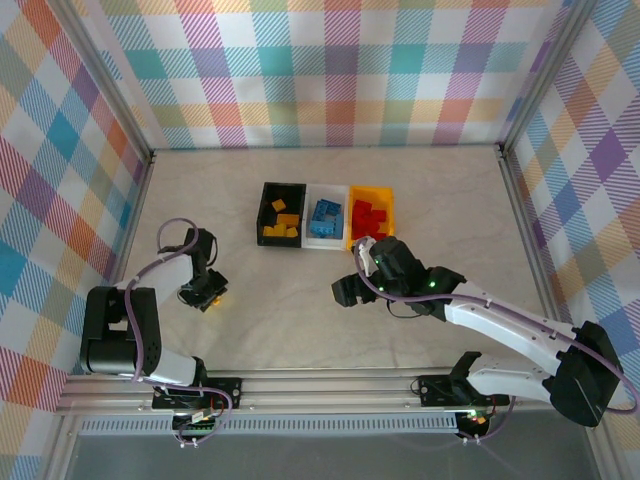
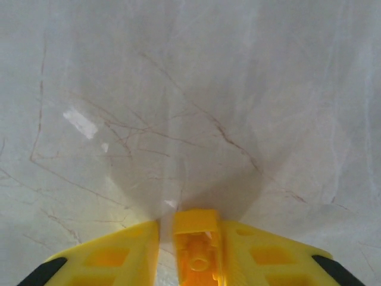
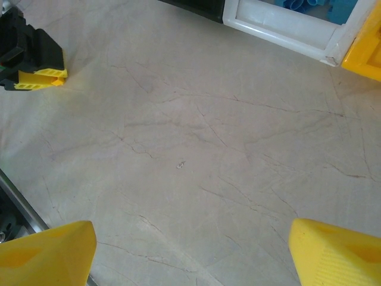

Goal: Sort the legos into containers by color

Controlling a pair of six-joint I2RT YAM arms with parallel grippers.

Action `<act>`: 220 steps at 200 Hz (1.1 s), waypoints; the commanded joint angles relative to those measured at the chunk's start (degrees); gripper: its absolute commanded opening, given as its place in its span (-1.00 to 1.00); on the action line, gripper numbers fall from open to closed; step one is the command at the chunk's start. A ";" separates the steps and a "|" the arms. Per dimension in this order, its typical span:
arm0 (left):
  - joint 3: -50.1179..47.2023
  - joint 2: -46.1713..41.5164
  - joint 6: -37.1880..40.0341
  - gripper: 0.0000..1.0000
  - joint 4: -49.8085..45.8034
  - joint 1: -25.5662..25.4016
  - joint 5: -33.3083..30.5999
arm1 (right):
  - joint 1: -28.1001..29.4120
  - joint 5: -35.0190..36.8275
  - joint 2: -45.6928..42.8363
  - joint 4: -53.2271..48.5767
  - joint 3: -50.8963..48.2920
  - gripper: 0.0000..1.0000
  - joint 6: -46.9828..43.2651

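Closing the left gripper on one yellow-orange lego (image 2: 198,253), low over the pale veined table (image 1: 300,330), well to the left of the three containers. Holding the right gripper (image 3: 190,256) spread wide, with nothing between its fingers (image 3: 336,253), just in front of the bins. Already sorted: yellow-orange bricks (image 1: 282,226) in the black bin (image 1: 282,187), blue bricks (image 1: 323,218) in the white bin (image 1: 327,189), red bricks (image 1: 368,215) in the yellow-orange bin (image 1: 386,193).

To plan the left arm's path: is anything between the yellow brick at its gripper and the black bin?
Nothing visible. Only tabletop lies between the yellow brick, which the left gripper is closing on, and the black bin.
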 commanded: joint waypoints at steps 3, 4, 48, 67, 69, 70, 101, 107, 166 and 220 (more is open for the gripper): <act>-1.41 1.29 0.99 -0.50 3.15 0.59 3.11 | 0.37 0.71 -1.54 0.76 -0.81 0.68 0.74; -1.40 1.26 1.03 -0.51 3.11 0.55 3.16 | 0.38 0.78 -1.55 0.74 -0.81 0.68 0.74; 0.54 -1.41 1.30 -0.68 1.51 0.48 6.11 | 0.38 3.72 -3.29 -0.63 -1.03 0.69 -0.08; 3.23 -3.59 1.61 -0.69 -0.39 -0.15 7.10 | 0.05 6.42 -3.92 -2.50 -0.49 0.69 -1.07; 3.65 -3.77 1.68 -0.69 -0.64 -0.29 7.06 | -0.12 6.61 -3.95 -2.76 -0.46 0.69 -1.16; 3.90 -3.86 1.69 -0.69 -0.81 -0.42 7.07 | -0.22 6.67 -3.98 -2.91 -0.37 0.69 -1.18; 13.27 -6.14 2.44 -0.69 -3.55 -4.40 7.18 | -4.97 7.22 -6.08 -4.92 -0.71 0.68 -2.37; 15.44 -5.85 2.78 -0.69 -3.52 -5.31 7.26 | -6.12 7.27 -6.53 -5.29 -0.83 0.68 -2.50; 37.98 9.51 9.67 -0.67 -0.33 -13.12 7.50 | -17.13 6.28 -9.36 -8.42 -1.71 0.67 -3.44; 50.70 26.58 14.21 -0.67 2.93 -15.18 7.17 | -26.79 4.46 -10.48 -8.39 -1.90 0.65 -3.27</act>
